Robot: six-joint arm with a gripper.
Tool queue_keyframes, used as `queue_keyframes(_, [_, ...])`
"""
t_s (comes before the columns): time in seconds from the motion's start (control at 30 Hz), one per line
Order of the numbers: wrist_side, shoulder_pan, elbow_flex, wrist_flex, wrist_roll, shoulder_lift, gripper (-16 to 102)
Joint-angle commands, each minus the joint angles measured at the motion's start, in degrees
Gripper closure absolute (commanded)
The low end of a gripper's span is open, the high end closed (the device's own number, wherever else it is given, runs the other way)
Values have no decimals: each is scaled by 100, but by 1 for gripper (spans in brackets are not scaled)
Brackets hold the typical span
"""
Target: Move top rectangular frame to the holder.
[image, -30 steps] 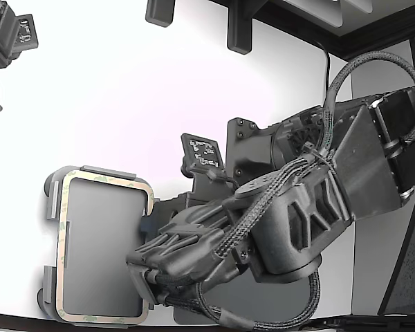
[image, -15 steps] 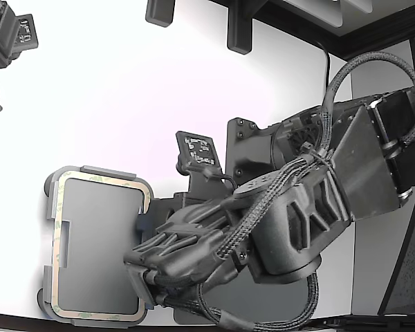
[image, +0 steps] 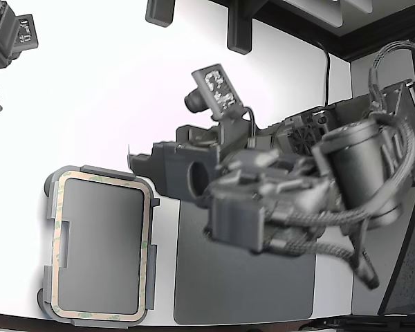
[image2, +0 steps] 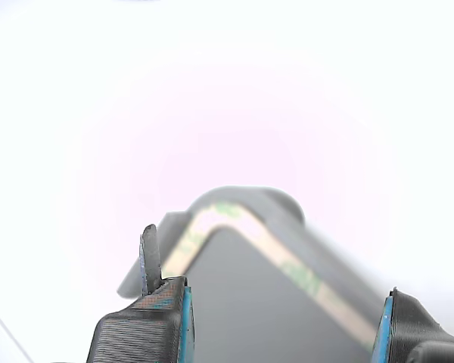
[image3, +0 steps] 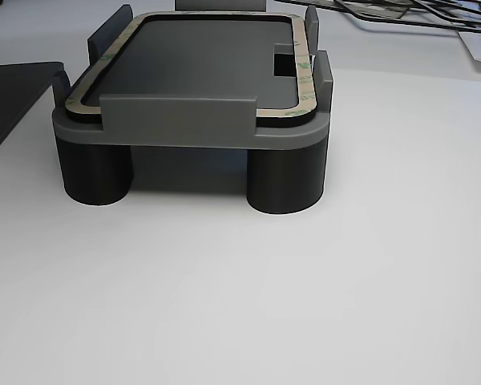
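Gripper [image2: 280, 333]: fingers spread wide, nothing between them, raised above the counter [image: 111, 90]. One fingertip [image2: 149, 257] shows thin and dark; the other sits at the far edge of the wrist view. In the exterior view the gripper [image: 142, 160] hangs just off the holder's upper corner on that view's right, apart from it.

Frame [image: 149, 238]: beige-tan with green speckles, lying flat in the holder [image: 50, 207], inside the raised tabs. In the wrist view a blurred rounded corner of the frame [image2: 212, 215] shows beyond the fingertips, with the holder [image2: 284, 200] rim around it.

Other view, close: the holder [image3: 176, 120] stands on dark round legs, with a wall tab across the near side. The frame [image3: 305, 88] runs around its top, level, hugging the edge. The stepped notch shows on the side toward that view's right. Holder centre is plain grey within the frame outline.

Around: a dark grey mat [image: 242, 290] lies flat on the counter just beside the holder, on the exterior view's right; the arm [image: 297, 200] hangs over its upper part and hides it. In the other view, a sliver of the mat [image3: 12, 96] shows at the left edge. Farther back, thin dark cables [image3: 409, 14] lie loosely tangled. A second arm [image: 7, 41] sits at the exterior view's upper left corner, well apart. Two dark brackets [image: 238, 31] stand at the counter's far edge.
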Motion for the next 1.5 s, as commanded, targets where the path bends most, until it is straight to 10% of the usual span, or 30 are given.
queue_keyframes(0.0, [-158, -501, 1283, -1002, -3507, 1819, -14])
queue_keyframes(0.37, [-1767, -2224, 4034, -2004, -6645, 4852, -14])
queue_keyframes(0.73, [-1960, -2312, 6346, -2259, -7022, 6935, -14])
queue_keyframes(1.47, [-1811, -2312, 6372, -2250, -6952, 6935, -14])
